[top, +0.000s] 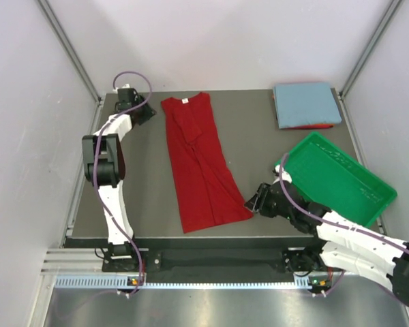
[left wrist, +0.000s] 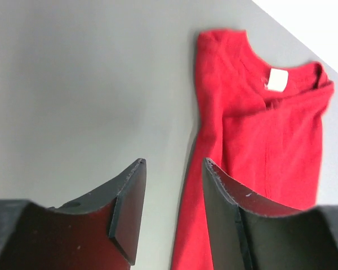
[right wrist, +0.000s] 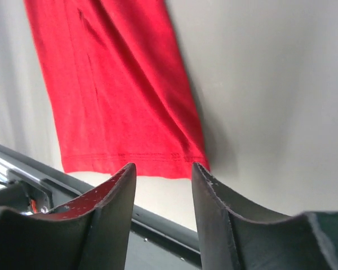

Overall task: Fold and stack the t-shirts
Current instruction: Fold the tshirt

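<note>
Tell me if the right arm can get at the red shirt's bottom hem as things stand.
Probably yes: the right hand sits open beside the hem corner of the red t-shirt, with only bare table between them.

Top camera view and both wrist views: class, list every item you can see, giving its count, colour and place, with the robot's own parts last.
long red t-shirt: one, dark red, folded narrow, middle of the table, neck at the far end
blue t-shirt: one, light blue, folded, far right corner, top of a stack
lower red t-shirt: one, red, only its edge shows under the blue one
tray: one, green, right side of the table
table: one, dark grey
left claw: one, black, open and empty, beside the shirt's neck end
right claw: one, black, open and empty, by the shirt's hem corner
</note>
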You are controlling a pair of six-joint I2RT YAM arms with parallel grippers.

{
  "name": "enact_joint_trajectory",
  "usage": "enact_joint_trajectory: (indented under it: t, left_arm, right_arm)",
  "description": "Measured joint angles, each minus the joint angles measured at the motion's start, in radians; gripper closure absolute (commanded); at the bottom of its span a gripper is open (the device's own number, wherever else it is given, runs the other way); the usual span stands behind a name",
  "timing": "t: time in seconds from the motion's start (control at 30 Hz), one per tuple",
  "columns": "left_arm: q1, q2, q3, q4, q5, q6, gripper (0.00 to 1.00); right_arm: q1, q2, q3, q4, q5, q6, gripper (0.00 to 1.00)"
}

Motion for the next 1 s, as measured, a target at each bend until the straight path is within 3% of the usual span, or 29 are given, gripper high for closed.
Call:
enact_joint_trajectory:
  t: [0.13,0.23,0.4,0.57,0.73,1.0]
  left_arm:
    - [0.010,-0.127,-0.129,-0.012,0.027,-0.002,0.54]
    - [-0.004,-0.192,-0.215,-0.025,0.068,-0.006,0.55]
    - [-0.075,-0.309,-0.406,-0.123,0.067,-0.004,0.52]
    - [-0.128,-0.418,-0.552,-0.167,0.067,0.006,0.51]
    - [-0.063,-0.397,-0.509,-0.144,0.097,0.010,0.51]
    - [-0.048,-0.105,-0.169,-0.026,0.117,-0.010,0.51]
  right_arm:
    - [-0.050,0.024,0.134,-0.090,-0.031,-0.150,0.57]
    - [-0.126,0.139,0.298,-0.099,-0.090,-0.272,0.57]
    - [-0.253,0.465,0.610,-0.055,-0.234,-0.451,0.54]
    - [-0.298,0.795,0.891,-0.032,-0.333,-0.578,0.52]
    - [-0.330,1.069,1.089,0.005,-0.388,-0.609,0.55]
    - [-0.397,1.559,1.550,0.061,-0.442,-0.537,0.57]
